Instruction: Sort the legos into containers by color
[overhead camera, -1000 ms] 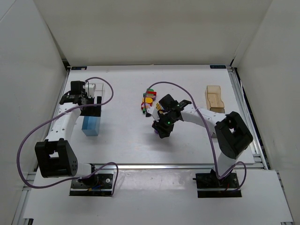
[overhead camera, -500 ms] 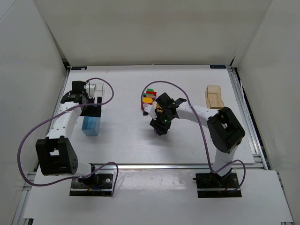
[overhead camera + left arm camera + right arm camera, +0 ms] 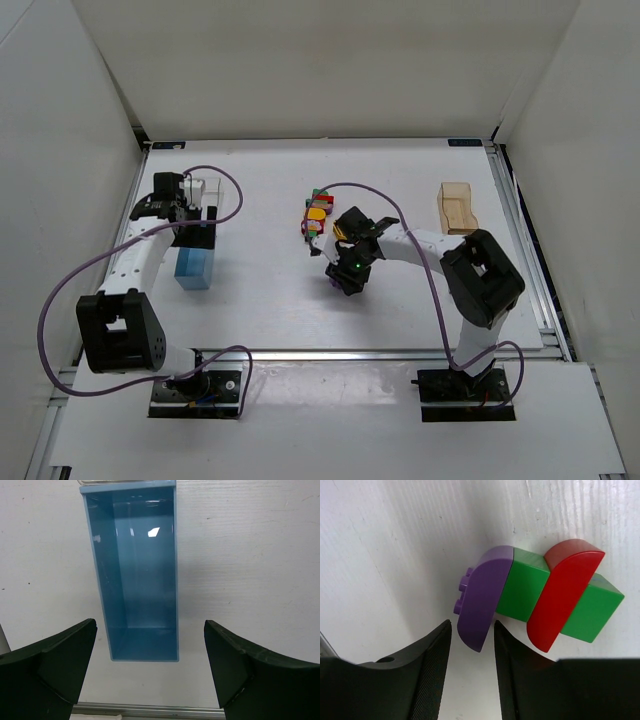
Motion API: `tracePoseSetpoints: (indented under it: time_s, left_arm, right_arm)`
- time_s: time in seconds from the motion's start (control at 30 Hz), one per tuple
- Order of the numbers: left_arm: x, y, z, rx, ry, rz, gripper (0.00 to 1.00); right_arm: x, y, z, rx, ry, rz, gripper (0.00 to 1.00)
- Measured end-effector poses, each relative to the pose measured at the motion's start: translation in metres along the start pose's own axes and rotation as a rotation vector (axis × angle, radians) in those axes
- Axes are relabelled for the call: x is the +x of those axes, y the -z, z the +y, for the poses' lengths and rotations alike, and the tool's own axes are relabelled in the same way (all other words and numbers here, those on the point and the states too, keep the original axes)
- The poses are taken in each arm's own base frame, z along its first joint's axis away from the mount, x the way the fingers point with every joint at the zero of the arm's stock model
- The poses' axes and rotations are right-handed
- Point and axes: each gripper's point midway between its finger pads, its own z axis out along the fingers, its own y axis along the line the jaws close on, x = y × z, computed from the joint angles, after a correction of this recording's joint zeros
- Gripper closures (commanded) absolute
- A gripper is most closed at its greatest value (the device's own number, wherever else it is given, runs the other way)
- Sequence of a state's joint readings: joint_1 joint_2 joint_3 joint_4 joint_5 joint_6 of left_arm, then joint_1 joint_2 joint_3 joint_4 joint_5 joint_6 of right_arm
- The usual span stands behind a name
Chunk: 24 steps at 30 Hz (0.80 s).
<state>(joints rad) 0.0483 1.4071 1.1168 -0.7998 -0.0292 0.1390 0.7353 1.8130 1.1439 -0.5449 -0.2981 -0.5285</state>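
Observation:
In the right wrist view a stack of legos lies on the table: a purple rounded brick (image 3: 482,597), a green brick (image 3: 522,592), a red rounded brick (image 3: 562,597) and another green brick (image 3: 594,611). My right gripper (image 3: 470,632) is open narrowly, with the purple brick's end between its tips and a gap on each side. In the top view it (image 3: 347,278) sits just below the pile of mixed legos (image 3: 316,213). My left gripper (image 3: 150,660) is open and empty above the light blue container (image 3: 135,580).
The clear container (image 3: 207,188) stands behind the left gripper (image 3: 195,232) and the light blue container (image 3: 193,266) in front of it. The light blue container is partly hidden under that gripper. The tan container (image 3: 458,208) stands at the far right.
The right arm's elbow has swung in and the wrist has turned slightly, with the gripper coming down low by the purple brick. The left arm has barely moved.

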Motion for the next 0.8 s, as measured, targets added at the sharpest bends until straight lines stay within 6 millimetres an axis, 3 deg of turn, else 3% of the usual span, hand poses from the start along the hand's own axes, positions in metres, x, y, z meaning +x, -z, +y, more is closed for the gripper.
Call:
tracePoseSetpoints:
  time_s: [0.33,0.43,0.57,0.63,0.8]
  left_arm:
    - [0.006,-0.009,-0.005,0.010,0.013,0.038,0.01]
    - [0.010,-0.010,-0.007,0.013,0.014,0.049,0.01]
    - [0.013,-0.011,-0.008,0.016,0.013,0.059,0.01]
    - [0.013,-0.011,-0.009,0.019,0.012,0.059,0.01]
    - [0.013,-0.011,-0.021,0.087,0.009,0.058,0.00]
  right_arm:
    - [-0.009,-0.004,-0.008,0.027,-0.027,-0.024,0.58]
    - [-0.012,-0.005,-0.010,0.033,-0.036,-0.033,0.65]
    - [-0.012,-0.006,-0.011,0.037,-0.039,-0.034,0.90]
    - [-0.013,-0.006,-0.011,0.038,-0.032,-0.036,0.98]
    - [-0.008,-0.003,-0.010,0.047,-0.001,-0.038,1.00]
